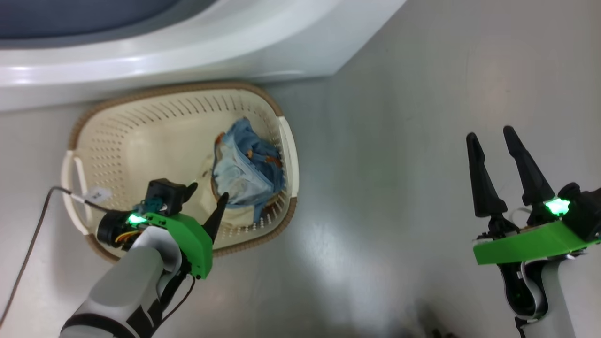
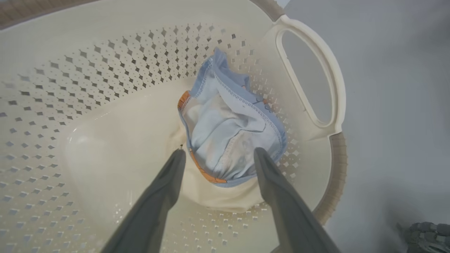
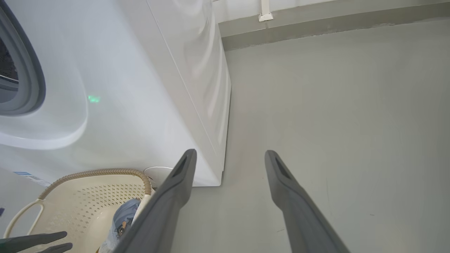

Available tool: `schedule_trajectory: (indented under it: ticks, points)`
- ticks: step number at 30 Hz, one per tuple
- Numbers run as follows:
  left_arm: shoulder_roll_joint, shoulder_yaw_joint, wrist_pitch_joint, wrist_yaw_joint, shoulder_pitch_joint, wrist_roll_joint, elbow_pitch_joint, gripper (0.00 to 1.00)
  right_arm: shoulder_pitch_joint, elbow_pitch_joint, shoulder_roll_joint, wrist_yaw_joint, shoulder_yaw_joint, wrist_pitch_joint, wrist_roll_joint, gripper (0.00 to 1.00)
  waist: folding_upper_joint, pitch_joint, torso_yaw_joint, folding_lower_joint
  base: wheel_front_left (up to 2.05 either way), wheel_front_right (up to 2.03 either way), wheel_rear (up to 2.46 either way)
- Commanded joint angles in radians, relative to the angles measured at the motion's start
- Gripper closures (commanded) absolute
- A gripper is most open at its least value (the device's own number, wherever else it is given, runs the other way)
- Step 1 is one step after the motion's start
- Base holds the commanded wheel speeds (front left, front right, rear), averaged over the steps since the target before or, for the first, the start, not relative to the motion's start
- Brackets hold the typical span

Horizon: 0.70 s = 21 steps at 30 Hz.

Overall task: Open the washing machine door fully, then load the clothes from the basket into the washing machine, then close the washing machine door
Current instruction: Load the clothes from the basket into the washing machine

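Note:
The cream basket (image 1: 122, 136) stands on the floor against the white washing machine (image 1: 197, 51), whose grey-blue gasket (image 1: 70, 19) shows at the opening. The washing machine door is out of view. The clothes (image 1: 246, 164), light blue with orange-brown patches, lie bunched at the basket's right end on a cream-white piece (image 2: 218, 200). My left gripper (image 1: 207, 193) is above the basket, open. In the left wrist view the left gripper (image 2: 220, 153) straddles the near edge of the clothes (image 2: 228, 133). My right gripper (image 1: 489, 136) hangs open over bare floor, holding nothing.
The basket's right handle (image 2: 316, 70) is just beyond the clothes. In the right wrist view the machine's corner (image 3: 218, 175) and basket (image 3: 88, 200) sit left of the right gripper (image 3: 230, 154). Grey floor (image 3: 334, 123) runs to a wall skirting (image 3: 316, 28). A cable (image 1: 33, 234) trails from my left arm.

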Motion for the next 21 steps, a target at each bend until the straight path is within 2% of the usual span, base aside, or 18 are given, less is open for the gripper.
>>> schedule_trajectory:
  ticks: [1,8,21]
  points:
    - [0.037,-0.013,-0.007,-0.002,-0.012,-0.028,0.001,0.00,0.006,-0.025,-0.003,0.002,0.028,-0.012,-0.010,0.00,0.0000,0.059,-0.025,0.0000,0.00,0.00,0.00]
    - [0.070,-0.140,-0.007,-0.002,-0.077,-0.156,0.008,0.00,0.002,-0.031,-0.008,0.002,0.025,-0.012,-0.011,0.00,0.0000,0.104,-0.048,0.0000,0.00,0.00,0.00]
    - [0.108,-0.325,-0.007,-0.002,-0.172,-0.322,-0.019,0.00,-0.002,-0.047,0.000,0.002,0.034,-0.012,-0.017,0.00,0.0000,0.152,-0.075,0.0000,0.00,0.00,0.00]
